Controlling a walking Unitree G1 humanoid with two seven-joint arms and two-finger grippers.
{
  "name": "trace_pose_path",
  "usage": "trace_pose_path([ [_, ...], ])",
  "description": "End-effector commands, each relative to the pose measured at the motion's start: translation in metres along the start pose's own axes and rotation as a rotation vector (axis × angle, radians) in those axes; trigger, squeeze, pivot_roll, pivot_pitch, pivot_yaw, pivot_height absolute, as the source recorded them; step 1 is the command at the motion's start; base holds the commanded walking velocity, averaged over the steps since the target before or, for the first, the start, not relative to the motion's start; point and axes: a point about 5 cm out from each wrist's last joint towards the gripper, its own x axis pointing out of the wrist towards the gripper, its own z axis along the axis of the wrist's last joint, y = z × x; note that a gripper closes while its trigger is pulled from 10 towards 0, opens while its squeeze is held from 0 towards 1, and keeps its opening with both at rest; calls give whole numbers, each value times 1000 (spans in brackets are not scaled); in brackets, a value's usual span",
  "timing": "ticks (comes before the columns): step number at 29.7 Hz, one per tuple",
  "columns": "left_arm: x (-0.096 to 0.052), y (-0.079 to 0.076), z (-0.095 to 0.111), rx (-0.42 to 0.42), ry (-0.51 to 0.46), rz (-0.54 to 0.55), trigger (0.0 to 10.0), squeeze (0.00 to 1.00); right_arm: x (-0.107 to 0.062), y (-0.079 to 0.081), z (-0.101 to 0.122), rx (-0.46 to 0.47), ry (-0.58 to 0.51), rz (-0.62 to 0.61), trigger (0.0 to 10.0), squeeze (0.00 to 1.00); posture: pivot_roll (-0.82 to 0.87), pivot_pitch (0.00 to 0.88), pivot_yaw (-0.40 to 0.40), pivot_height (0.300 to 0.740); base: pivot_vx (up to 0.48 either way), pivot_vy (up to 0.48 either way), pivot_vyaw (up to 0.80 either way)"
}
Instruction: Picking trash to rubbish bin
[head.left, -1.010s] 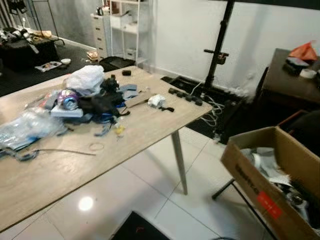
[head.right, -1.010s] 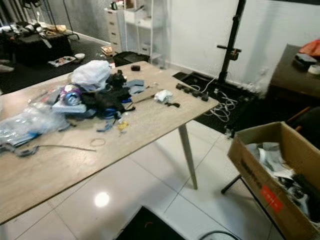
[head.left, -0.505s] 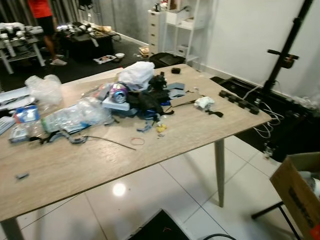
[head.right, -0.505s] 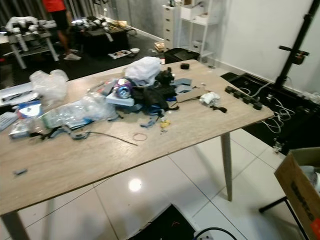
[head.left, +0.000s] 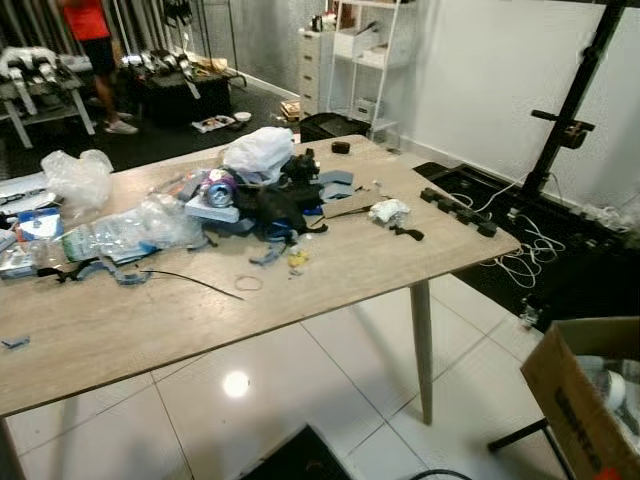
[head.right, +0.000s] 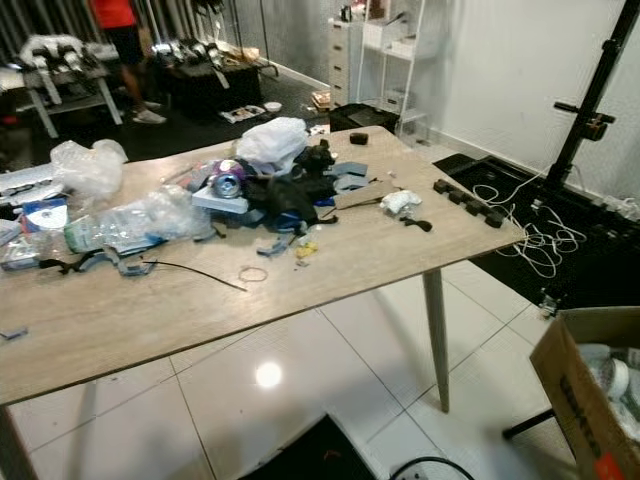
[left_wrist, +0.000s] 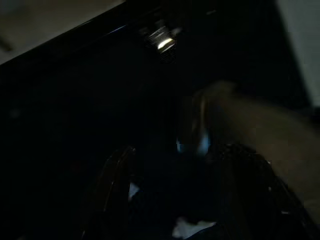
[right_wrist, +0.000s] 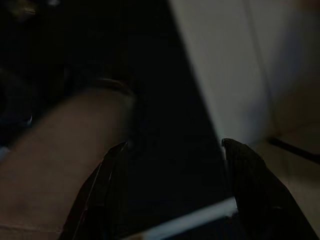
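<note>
A long wooden table (head.left: 120, 330) carries a heap of trash: a white plastic bag (head.left: 258, 152), a purple drink can (head.left: 217, 187), dark cloth (head.left: 270, 205), clear plastic bags (head.left: 130, 228), a crumpled white wad (head.left: 388, 211) and a rubber band (head.left: 248, 283). An open cardboard box (head.left: 575, 400) holding rubbish stands on a black-legged stand at the lower right. Both arms hang low in the shade. The left gripper (left_wrist: 180, 195) and the right gripper (right_wrist: 177, 190) each show two dark fingers standing apart with nothing between them.
A person in a red top (head.left: 90, 30) stands at the back left among dark tables. A row of black blocks lies on the table's right end; a black light stand and cables lie beyond it. White shelves (head.left: 350, 50) stand against the far wall. Glossy white tiles (head.left: 350, 380) lie under the table.
The camera has swung left: the cardboard box has slid to the picture's right edge and more of the table's left end shows. Nothing on the table has moved.
</note>
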Motion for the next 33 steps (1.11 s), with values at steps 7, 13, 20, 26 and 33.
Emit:
trace_pose_path([
  [7, 0, 10, 27, -18, -106, 32, 10000, 0, 0, 4, -6, 7, 20, 14, 10000, 0, -55, 139, 1, 740, 0, 0, 0],
  [13, 1, 9, 67, -26, -244, 2, 10000, 0, 0, 4, -6, 1, 22, 14, 10000, 0, -51, 138, -1, 740, 0, 0, 0],
  [20, -4, 6, 117, 13, -409, -57, 10000, 0, 0, 3, -6, -4, 25, 15, 10000, 0, -50, 135, 1, 740, 0, -402, 0],
  [26, -13, -1, 151, -23, -571, -203, 10000, 0, 0, 3, -8, -8, 31, 16, 10000, 0, -50, 132, -1, 740, 0, -48, 0],
  [33, -27, -11, 174, 92, -629, -503, 10000, 0, -1, 1, -9, -28, 36, 17, 10000, 0, -48, 137, -7, 740, 0, 0, 0],
])
